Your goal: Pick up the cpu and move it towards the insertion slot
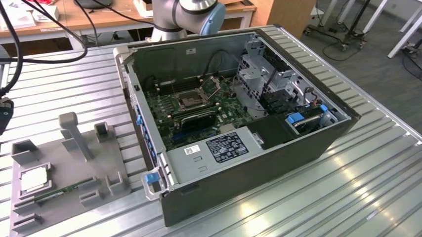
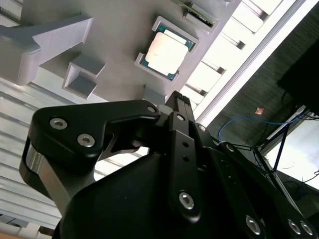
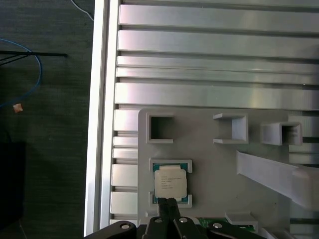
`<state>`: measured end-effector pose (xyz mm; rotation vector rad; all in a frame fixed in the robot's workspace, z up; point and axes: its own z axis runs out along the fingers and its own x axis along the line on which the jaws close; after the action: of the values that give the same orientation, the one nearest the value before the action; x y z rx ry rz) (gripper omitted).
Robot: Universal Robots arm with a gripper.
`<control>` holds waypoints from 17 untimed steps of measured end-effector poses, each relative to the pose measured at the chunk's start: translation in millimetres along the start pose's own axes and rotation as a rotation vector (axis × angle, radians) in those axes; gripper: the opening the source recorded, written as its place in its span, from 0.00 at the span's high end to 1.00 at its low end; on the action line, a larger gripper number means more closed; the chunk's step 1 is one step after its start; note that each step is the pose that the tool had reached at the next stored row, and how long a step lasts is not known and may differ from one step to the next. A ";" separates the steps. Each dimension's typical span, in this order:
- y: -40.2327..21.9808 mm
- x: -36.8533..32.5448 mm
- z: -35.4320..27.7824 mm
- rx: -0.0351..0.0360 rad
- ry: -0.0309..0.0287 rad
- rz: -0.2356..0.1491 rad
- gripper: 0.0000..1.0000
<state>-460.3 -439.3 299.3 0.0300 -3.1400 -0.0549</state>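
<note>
Gripper (image 3: 167,201) points straight down over the grey fixture (image 3: 209,164), hanging above it, not touching. Fingers (image 3: 163,208) are pressed together with nothing gripped. In the first wrist view the tips overlap one edge of the cpu (image 3: 170,183). In the second wrist view they sit clear of it, with a raised fixture block in between. Arm base (image 1: 181,17) stands behind the case (image 1: 264,173) in the exterior view.

Cpu lies flat, metal top up, in its corner-bracketed pocket on the fixture. Memory stick (image 1: 59,191) sits in a groove just beside that pocket. Fixture rests on the slatted table (image 1: 329,197) at the exterior view's left. Case lies on its side, open upward, with the motherboard (image 1: 197,113) inside. Slot (image 1: 189,99) is on that board, well apart from the cpu.
</note>
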 end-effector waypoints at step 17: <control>-0.7 -0.2 11.0 0.0000 0.0000 0.000 0.89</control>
<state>-460.1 -439.6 288.4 0.0300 -3.1401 -0.0549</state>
